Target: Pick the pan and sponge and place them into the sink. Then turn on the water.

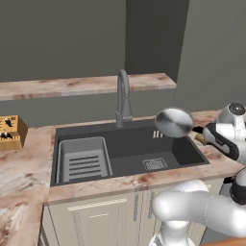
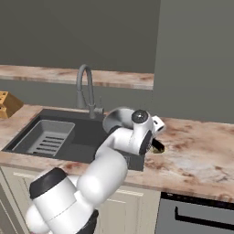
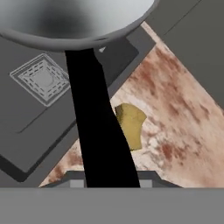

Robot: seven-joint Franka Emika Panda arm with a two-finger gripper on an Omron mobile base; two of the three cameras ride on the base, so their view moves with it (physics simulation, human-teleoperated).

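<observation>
steel pan [image 1: 174, 122] held by its black handle in the pincer [image 1: 204, 134], above the sink [image 1: 182, 149] edge.

The pan [image 3: 74, 17] is cut off by the hand view's top edge, its black handle hides part of the sponge [image 3: 130, 122] on the worktop [image 3: 175, 131], and the jaws can be seen closed on the handle.

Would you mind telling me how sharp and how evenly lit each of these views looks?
Left base view: flat, even light, a soft sheen on the pan. Right base view: equally flat, the sink dull. Hand view: the counter smeared, the sponge soft-edged.
</observation>
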